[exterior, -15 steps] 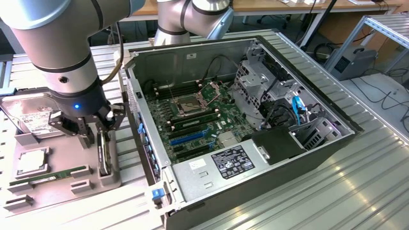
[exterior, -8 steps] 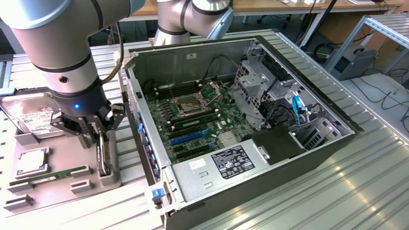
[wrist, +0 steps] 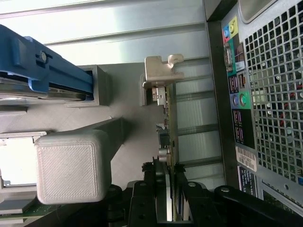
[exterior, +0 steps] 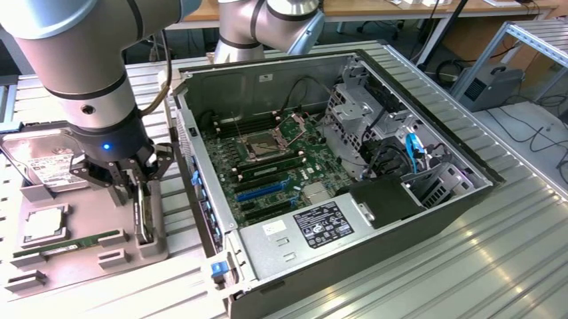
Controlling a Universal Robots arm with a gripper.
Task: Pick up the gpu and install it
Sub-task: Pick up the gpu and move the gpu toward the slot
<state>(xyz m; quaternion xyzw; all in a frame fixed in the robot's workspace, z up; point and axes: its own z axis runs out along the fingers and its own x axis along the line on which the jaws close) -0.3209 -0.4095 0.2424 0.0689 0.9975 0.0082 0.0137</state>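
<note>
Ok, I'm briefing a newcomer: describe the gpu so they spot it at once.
Beside the open computer case, on the exterior view's left, lies a grey parts tray. The gpu is the thin card standing on edge along the tray's side nearest the case, the claw closed on it. Unlike the narrow green memory stick and hard drive, it has a silver end bracket.

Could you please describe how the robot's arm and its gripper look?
The arm is made of thick, round, silver-grey tubes with darker grey joint rings. Its wrist part is black and has a small blue light. A dark cable runs beside it. The gripper is black, with jointed linkage fingers.
</note>
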